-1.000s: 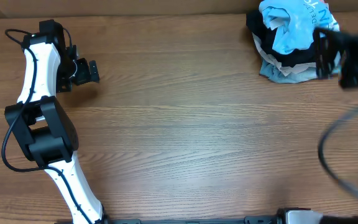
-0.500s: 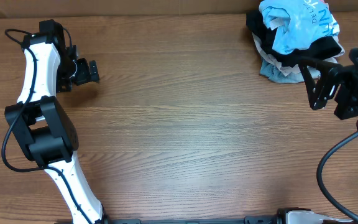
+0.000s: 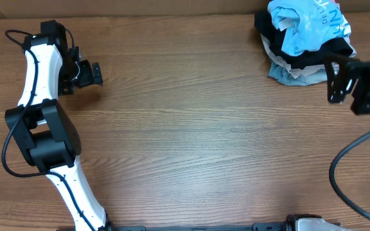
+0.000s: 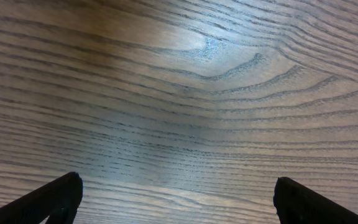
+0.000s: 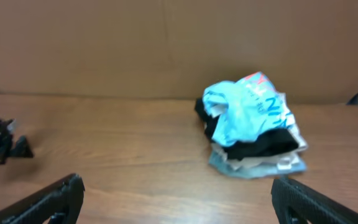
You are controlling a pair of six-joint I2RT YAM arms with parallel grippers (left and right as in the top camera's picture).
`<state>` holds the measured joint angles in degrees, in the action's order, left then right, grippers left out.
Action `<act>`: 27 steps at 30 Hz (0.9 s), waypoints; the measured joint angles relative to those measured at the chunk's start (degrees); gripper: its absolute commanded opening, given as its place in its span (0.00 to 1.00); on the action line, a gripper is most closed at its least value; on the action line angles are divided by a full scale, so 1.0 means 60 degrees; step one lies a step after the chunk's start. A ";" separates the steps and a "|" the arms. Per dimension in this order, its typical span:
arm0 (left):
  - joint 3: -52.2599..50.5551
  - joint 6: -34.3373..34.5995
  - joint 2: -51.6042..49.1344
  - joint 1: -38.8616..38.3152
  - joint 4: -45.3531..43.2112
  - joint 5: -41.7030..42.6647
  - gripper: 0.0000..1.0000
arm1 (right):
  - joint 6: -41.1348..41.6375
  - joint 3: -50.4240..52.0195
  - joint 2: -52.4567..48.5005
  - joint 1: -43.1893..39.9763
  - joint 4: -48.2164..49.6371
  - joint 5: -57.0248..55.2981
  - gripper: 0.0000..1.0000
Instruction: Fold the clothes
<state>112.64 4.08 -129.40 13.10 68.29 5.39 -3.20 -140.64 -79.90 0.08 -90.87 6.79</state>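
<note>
The sky-blue T-shirt with dark blue print lies crumpled on top of a pile at the table's far right corner. It also shows in the right wrist view. My right gripper is open and empty, high above the table, away from the pile and not touching it. In its own view the open fingers frame bare table in front of the pile. My left gripper is open and empty at the far left, over bare wood.
Under the T-shirt lie a black garment and beige and grey-blue folded garments. A brown cardboard wall stands behind the table. The left arm's base link occupies the left side.
My right gripper has drawn back from the pile toward the front, then shifted slightly right and back again. It holds nothing. The left arm has not moved.
</note>
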 measured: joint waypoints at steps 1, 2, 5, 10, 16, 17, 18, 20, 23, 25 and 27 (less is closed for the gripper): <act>0.0000 0.0000 0.0000 0.0000 0.0000 -0.0004 1.00 | 0.0000 0.0572 0.0222 0.0000 0.0572 -0.0069 1.00; 0.0000 0.0000 0.0000 0.0000 0.0000 -0.0004 1.00 | -0.0004 0.1147 0.0459 0.0000 0.1118 -0.0113 1.00; 0.0000 0.0000 0.0000 0.0000 -0.0004 0.0000 1.00 | -0.0004 0.3785 0.1603 0.0000 0.3311 -0.0197 1.00; 0.0000 0.0000 0.0000 0.0000 -0.0004 0.0000 1.00 | 0.0000 0.8823 0.4080 0.0000 0.6896 -0.0189 1.00; 0.0000 0.0000 0.0000 0.0000 0.0000 0.0000 1.00 | 0.0080 1.4619 0.7420 0.0000 1.0586 0.0211 1.00; 0.0000 0.0000 0.0000 0.0000 -0.0004 0.0000 1.00 | 0.0149 1.5267 0.7843 0.0000 1.0936 0.0266 1.00; 0.0000 0.0000 0.0000 0.0000 -0.0004 0.0000 1.00 | 0.0280 1.6025 0.8335 0.0000 1.1347 0.0324 1.00; 0.0000 0.0000 0.0000 0.0000 -0.0004 -0.0004 1.00 | 0.0546 1.7529 0.9311 0.0000 1.1978 0.0433 1.00; 0.0000 0.0000 0.0000 0.0000 -0.0007 0.0000 1.00 | 0.0871 1.9311 1.0491 0.0000 1.2746 0.0594 1.00; 0.0000 0.0000 0.0000 0.0000 -0.0004 0.0000 1.00 | 0.1016 2.0283 1.1132 0.0000 1.3209 0.0714 1.00; 0.0000 0.0000 0.0000 0.0000 -0.0004 0.0000 1.00 | 0.1100 2.1096 1.1679 0.0000 1.3570 0.0882 1.00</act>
<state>112.64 4.08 -129.40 13.10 68.27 5.39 3.40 -14.06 -9.82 0.08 -9.45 12.08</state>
